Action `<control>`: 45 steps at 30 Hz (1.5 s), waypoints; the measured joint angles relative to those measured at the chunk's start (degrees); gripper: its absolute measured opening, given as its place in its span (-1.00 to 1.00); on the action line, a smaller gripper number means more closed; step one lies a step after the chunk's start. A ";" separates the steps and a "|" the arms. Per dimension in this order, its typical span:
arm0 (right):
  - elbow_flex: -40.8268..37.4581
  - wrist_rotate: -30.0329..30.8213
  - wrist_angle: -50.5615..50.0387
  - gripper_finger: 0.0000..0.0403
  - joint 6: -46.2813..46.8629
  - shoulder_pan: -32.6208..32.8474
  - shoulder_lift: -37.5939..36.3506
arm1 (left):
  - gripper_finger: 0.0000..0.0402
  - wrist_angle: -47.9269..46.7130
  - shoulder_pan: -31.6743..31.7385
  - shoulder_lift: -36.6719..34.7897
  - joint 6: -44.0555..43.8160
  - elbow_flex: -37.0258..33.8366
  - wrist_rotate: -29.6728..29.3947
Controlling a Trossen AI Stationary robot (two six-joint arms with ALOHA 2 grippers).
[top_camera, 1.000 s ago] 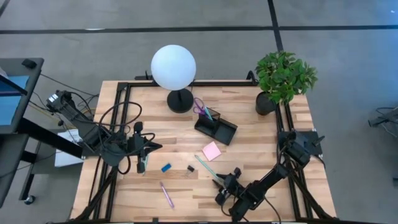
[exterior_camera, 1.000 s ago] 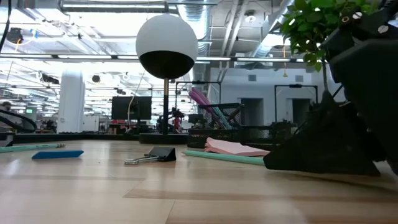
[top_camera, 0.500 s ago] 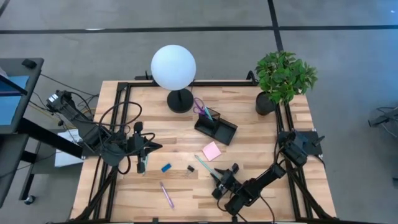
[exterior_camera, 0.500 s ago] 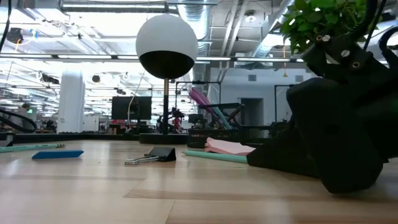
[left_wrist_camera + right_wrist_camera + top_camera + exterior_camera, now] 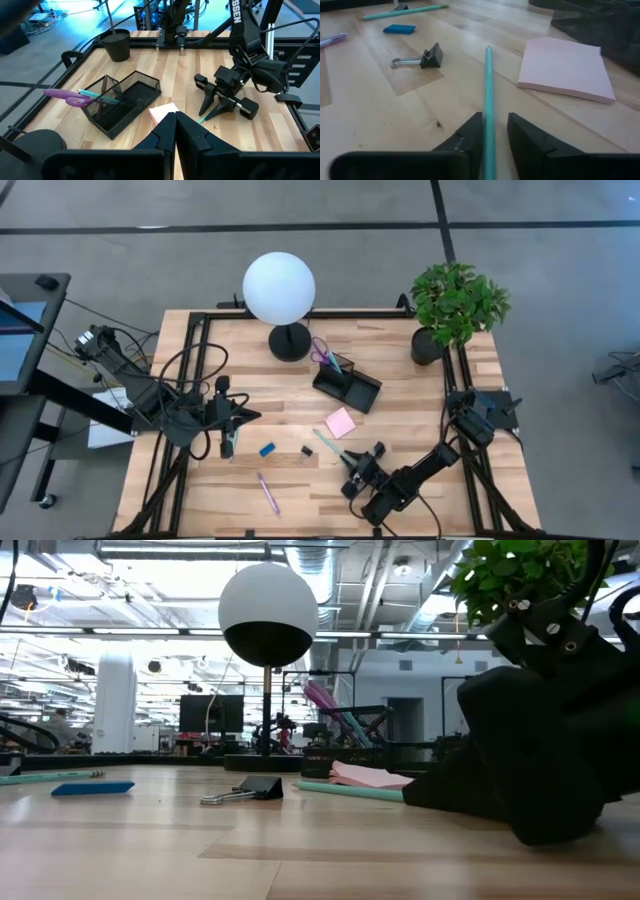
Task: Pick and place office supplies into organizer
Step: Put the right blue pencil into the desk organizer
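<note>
My right gripper (image 5: 347,463) is open and low over the table, near its near edge. Its fingers stand on either side of the near end of a thin teal pen (image 5: 487,90) that lies flat. The pink sticky-note pad (image 5: 565,62), black clip (image 5: 422,57), blue block (image 5: 400,29) and purple pen (image 5: 268,493) also lie flat. The black organizer (image 5: 347,388) stands mid-table with purple-handled scissors (image 5: 70,97) and a pen in its cup section. My left gripper (image 5: 175,117) is shut and waits at the left, above a second teal pen (image 5: 229,442). My right gripper comes level from the table's near right side, with its fingers along the teal pen's near end (image 5: 488,131). The pen lies flat on the table. One finger (image 5: 470,136) sits right beside the pen; I cannot tell whether it touches.
A white globe lamp (image 5: 279,288) on a black round base and a potted plant (image 5: 455,305) stand at the far edge. A black frame rail (image 5: 300,314) runs around the table. Bare wood lies between the clip and the purple pen.
My right gripper has slid toward the table's far left, along the teal pen toward the sticky-note pad, until its fingers straddle the pen's near end. Most of this move came in the first half second. The pen and other supplies have stayed put.
</note>
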 joint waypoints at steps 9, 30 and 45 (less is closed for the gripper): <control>-0.18 0.57 0.93 -0.91 -0.07 -0.12 0.02 | -0.98 0.37 -0.02 0.00 -1.99 0.01 -2.28; 4.23 3.64 -1.94 -0.95 -23.38 -7.12 -18.33 | -0.98 3.48 -0.02 0.00 -2.64 0.04 -1.90; 4.39 -23.99 -31.48 -0.95 -22.16 -25.70 -46.99 | -0.98 1.89 -0.02 0.00 -2.60 0.04 0.73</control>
